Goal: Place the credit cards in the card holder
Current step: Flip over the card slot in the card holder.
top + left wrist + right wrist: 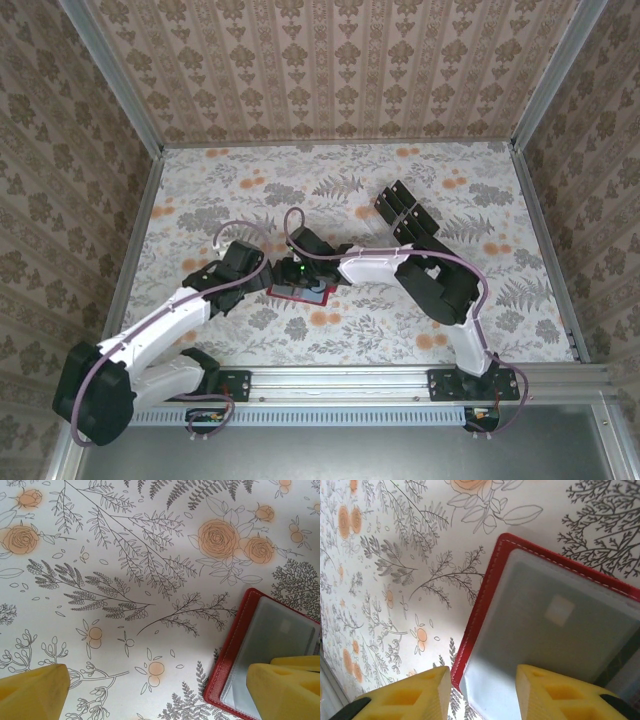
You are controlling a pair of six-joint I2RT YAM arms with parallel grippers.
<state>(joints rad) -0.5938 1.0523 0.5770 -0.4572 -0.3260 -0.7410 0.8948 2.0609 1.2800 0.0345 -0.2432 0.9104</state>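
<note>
Two grippers crowded the card holder (300, 293), which lay opened left of the table's (480, 300) middle, toward its near edge. The left gripper (157, 671) gaped wide and gripped nothing (one finger hung over the holder's red rim). The right gripper (482, 669) stood part-open astride the holder's corner, clamping nothing. The credit cards (405, 212) sat well apart, far right. Closing or lifting carelessly could snag that rim and drag the holder askew.
</note>
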